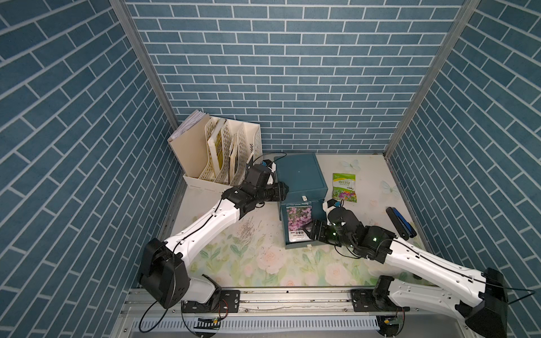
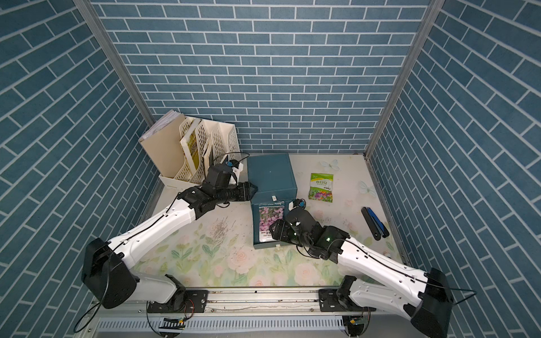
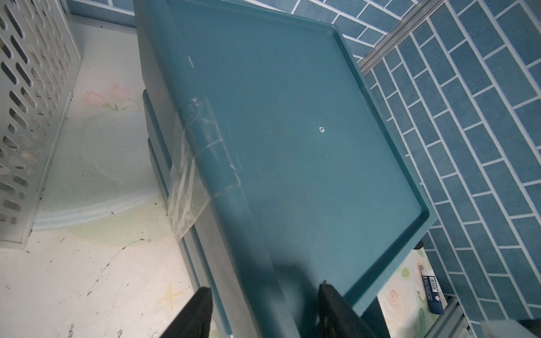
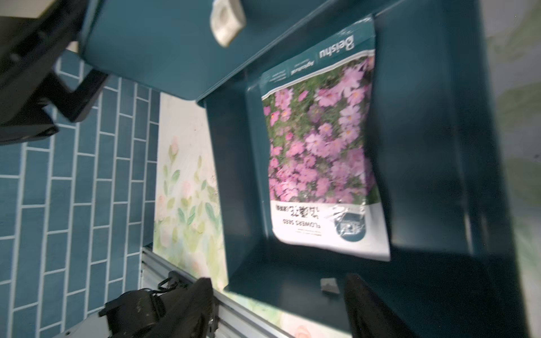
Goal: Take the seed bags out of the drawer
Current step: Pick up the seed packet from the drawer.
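Our right jaws hang released and empty over the front rim of the open drawer (image 4: 234, 181). The pink-flower seed bag (image 4: 319, 146) lies flat inside, just ahead of them, its long axis running front to back; the right arm is nearer. Our left jaws are open at the cabinet (image 3: 292, 131) edge. The green seed bag (image 1: 344, 187) lies on the table (image 1: 234, 263).

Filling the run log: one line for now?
left gripper: open at cabinet; right gripper: open over drawer; pink bag: in drawer; green bag: on table
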`<action>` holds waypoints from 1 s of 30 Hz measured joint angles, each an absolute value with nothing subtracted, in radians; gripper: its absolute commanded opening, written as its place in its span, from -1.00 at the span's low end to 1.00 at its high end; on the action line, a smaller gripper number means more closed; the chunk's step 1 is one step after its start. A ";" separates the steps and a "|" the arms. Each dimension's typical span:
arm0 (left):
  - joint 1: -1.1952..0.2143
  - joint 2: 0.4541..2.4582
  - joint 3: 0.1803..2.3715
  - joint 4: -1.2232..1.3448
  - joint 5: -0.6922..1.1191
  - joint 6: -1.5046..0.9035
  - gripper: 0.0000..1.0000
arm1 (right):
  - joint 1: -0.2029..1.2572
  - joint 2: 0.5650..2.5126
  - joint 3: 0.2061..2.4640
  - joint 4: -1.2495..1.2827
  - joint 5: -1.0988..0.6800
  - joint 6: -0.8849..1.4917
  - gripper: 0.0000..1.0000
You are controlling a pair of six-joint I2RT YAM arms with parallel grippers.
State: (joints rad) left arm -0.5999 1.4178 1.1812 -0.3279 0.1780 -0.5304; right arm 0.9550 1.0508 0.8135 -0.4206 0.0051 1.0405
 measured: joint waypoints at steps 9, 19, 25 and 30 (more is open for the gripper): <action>-0.600 1.420 1.188 -0.334 0.181 -0.527 0.23 | 0.878 1.309 1.016 -0.506 -0.008 0.855 0.50; -0.600 1.421 1.191 -0.340 0.182 -0.526 0.23 | 0.867 1.439 1.058 -0.561 -0.006 0.778 0.45; -0.599 1.421 1.191 -0.340 0.184 -0.526 0.22 | 0.863 1.457 1.058 -0.561 0.004 0.776 0.43; -0.598 1.421 1.191 -0.340 0.186 -0.525 0.23 | 0.860 1.482 1.058 -0.558 0.004 0.765 0.35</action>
